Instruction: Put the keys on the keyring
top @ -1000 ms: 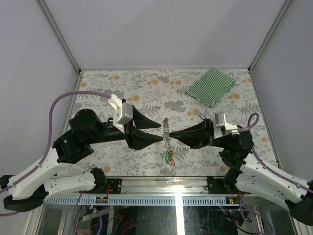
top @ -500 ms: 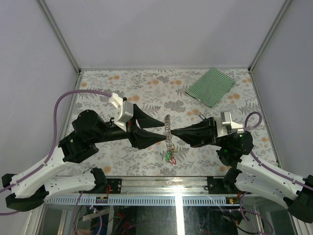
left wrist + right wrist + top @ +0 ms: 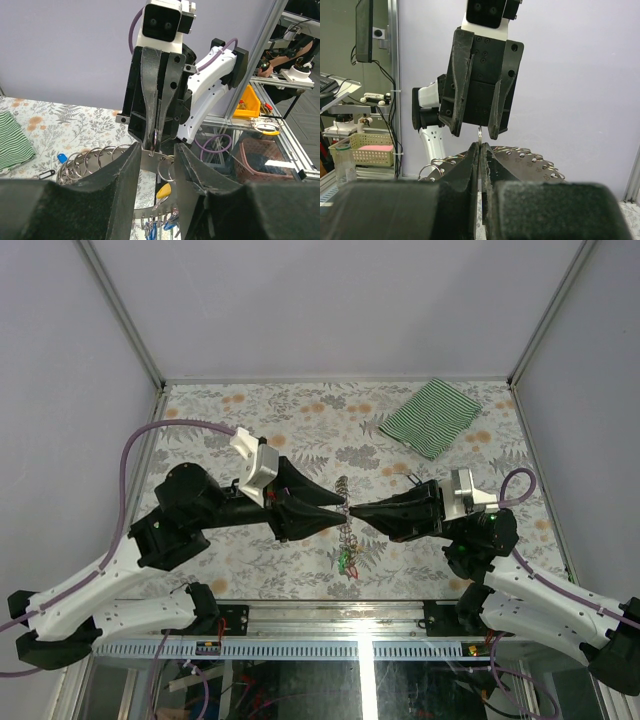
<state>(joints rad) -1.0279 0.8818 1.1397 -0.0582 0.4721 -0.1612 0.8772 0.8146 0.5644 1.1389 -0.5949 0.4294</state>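
Where the two arms meet over the worktop (image 3: 250, 420), the top view cannot resolve the contact. Fingertips and keyring (image 3: 342, 486) merge into one dark knot, and the keys (image 3: 347, 560) below it show only as a small green and red cluster. From the left wrist that bunch is cut off at the lower edge, with a yellow tag (image 3: 163, 191) above it. A blue tag (image 3: 62, 158) lies apart on the worktop, too small to make out further.

Compared with a second ago, the left arm has swung in toward the ring. Its fingers are less widely spread and now reach the coil, and the key cluster has shifted slightly.

The right fingers (image 3: 465, 172) are pinched tight on one thin wire loop of the keyring, which stands just above their tips. The left fingers (image 3: 117, 175) are parted, one on each side of that loop. A flat metal piece (image 3: 156, 159) crosses their gap; whether they press on it cannot be told. The rest of the coil fans out beside them, between the two arms.
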